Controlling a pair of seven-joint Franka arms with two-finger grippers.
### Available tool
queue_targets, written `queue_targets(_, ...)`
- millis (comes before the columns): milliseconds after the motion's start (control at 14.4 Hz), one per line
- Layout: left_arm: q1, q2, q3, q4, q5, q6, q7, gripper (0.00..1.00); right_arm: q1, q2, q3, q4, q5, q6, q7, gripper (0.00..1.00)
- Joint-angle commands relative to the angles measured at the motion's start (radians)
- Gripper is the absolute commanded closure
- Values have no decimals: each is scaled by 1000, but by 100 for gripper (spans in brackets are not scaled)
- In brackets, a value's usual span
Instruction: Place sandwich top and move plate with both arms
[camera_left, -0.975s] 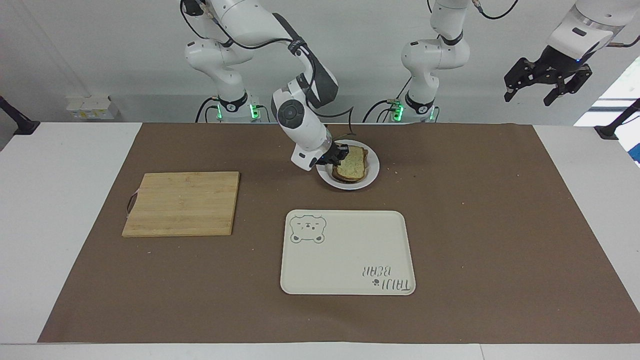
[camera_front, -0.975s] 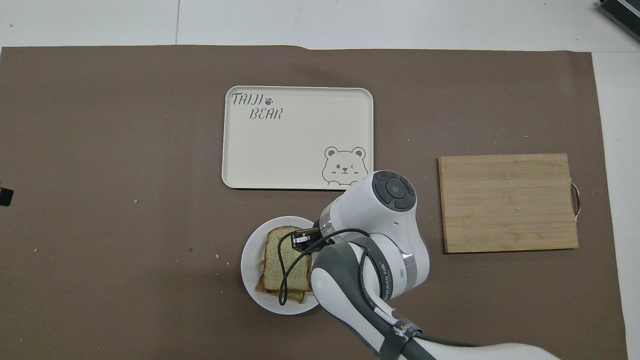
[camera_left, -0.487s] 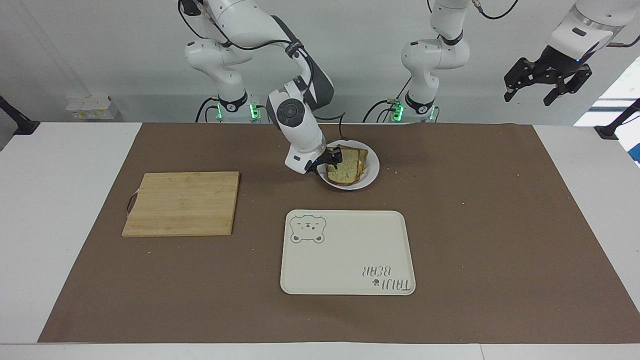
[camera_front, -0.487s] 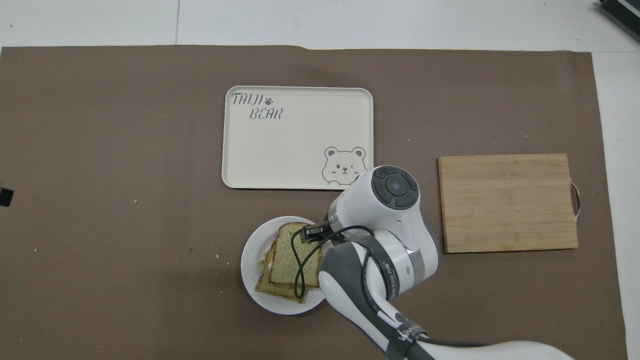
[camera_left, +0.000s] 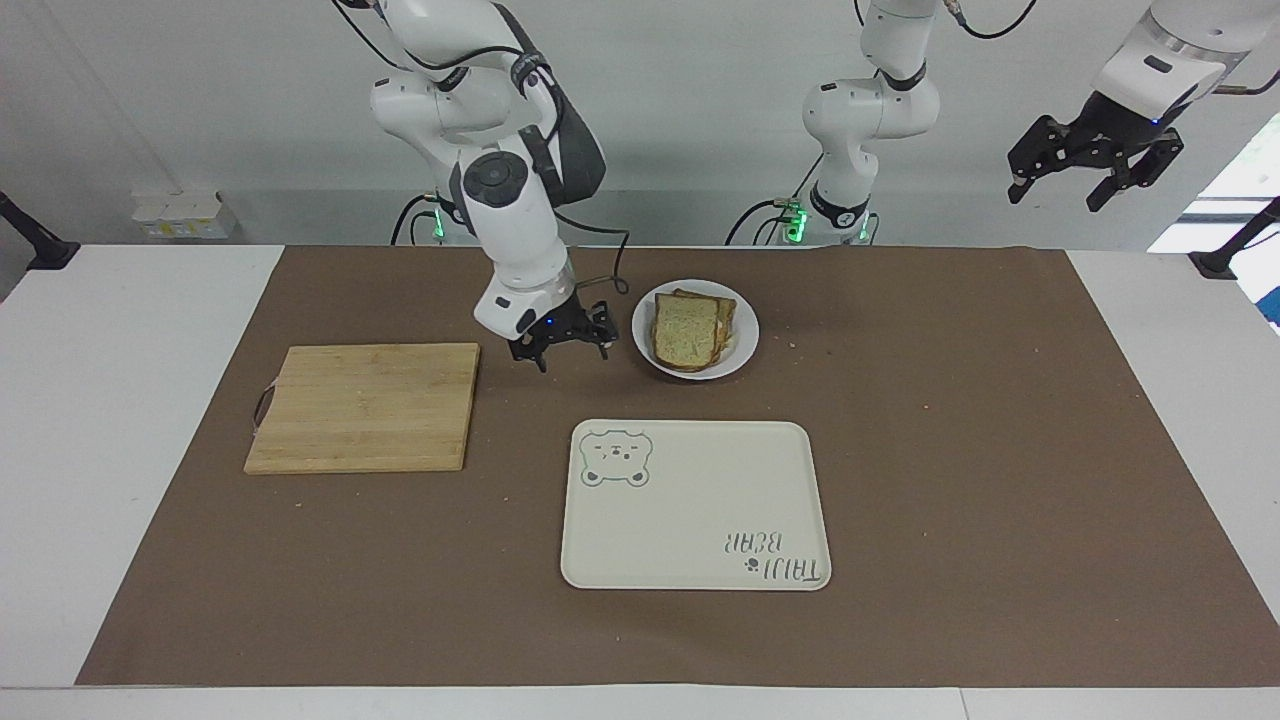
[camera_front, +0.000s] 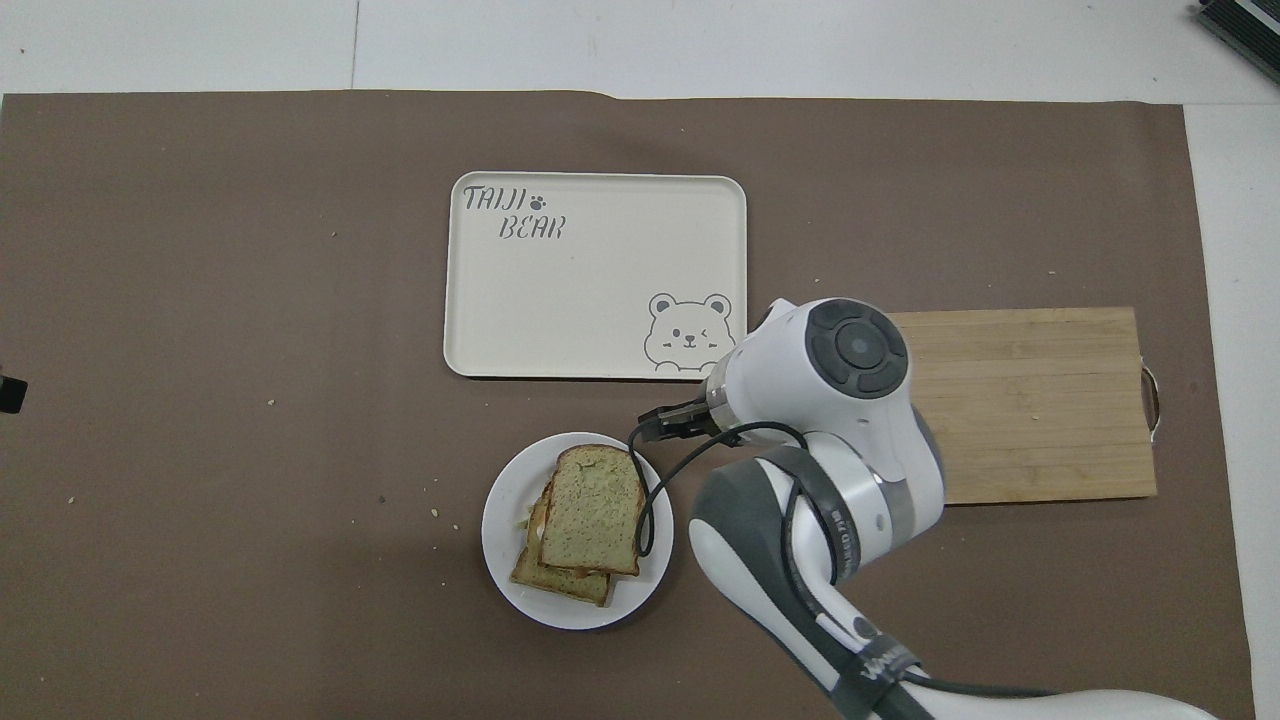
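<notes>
The sandwich top (camera_left: 683, 331) lies flat on a stack of bread slices on the small white plate (camera_left: 746, 338), near the robots at mid table. It also shows in the overhead view (camera_front: 592, 508), slightly askew on the slice below, on the plate (camera_front: 500, 525). My right gripper (camera_left: 562, 346) is open and empty, low over the brown mat between the plate and the cutting board. In the overhead view the right gripper (camera_front: 676, 421) is mostly hidden under its wrist. My left gripper (camera_left: 1092, 166) is open and waits raised high over the left arm's end of the table.
A cream tray with a bear drawing (camera_left: 695, 505) lies farther from the robots than the plate, also in the overhead view (camera_front: 595, 275). A wooden cutting board (camera_left: 365, 405) lies toward the right arm's end (camera_front: 1040, 400). Crumbs dot the mat.
My right gripper let go of the sandwich top, which now rests on the stack, and drew away from the plate toward the cutting board. The left arm has not moved.
</notes>
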Motion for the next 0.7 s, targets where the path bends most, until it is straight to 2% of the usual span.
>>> queue_targets(0,-16,-18,9,-13,-4,-10,-13,0,-46,-17,11,48,-49,-89,-12,0)
queue_targets(348,-16,-18,9,-13,-4,-12,-12,0,-167,-27,14,123,-97,-157,-22,0)
queue_targets(627,-16,-18,9,-13,-4,-10,-12,0,-154,-94,15,126,-129,-191,-12,0)
